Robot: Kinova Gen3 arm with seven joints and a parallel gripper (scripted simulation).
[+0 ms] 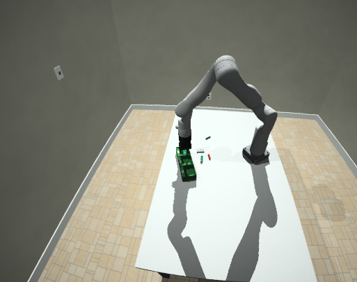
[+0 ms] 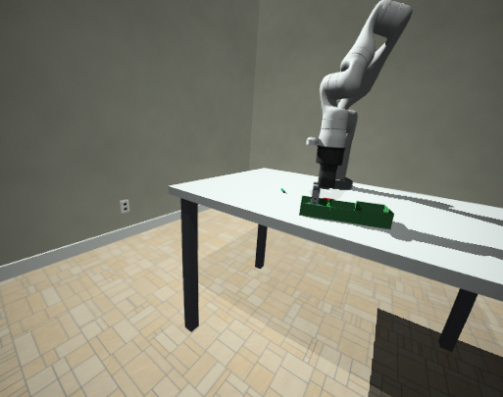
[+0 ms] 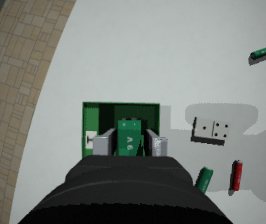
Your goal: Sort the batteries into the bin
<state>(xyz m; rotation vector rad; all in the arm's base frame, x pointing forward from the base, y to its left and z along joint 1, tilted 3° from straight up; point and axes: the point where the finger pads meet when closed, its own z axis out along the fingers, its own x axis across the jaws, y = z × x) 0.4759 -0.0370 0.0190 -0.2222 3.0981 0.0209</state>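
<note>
Green bin (image 1: 187,166): long, low, partitioned tray standing flat on the white table near its edge. Green block-shaped battery (image 3: 128,137): lying flat in the end compartment, white lettering on its face. Green cylindrical battery (image 3: 204,180): lying just beside the bin. Red cylindrical battery (image 3: 236,176): lying next to the green one. Second green cylinder (image 3: 262,53): lying well apart.
</note>
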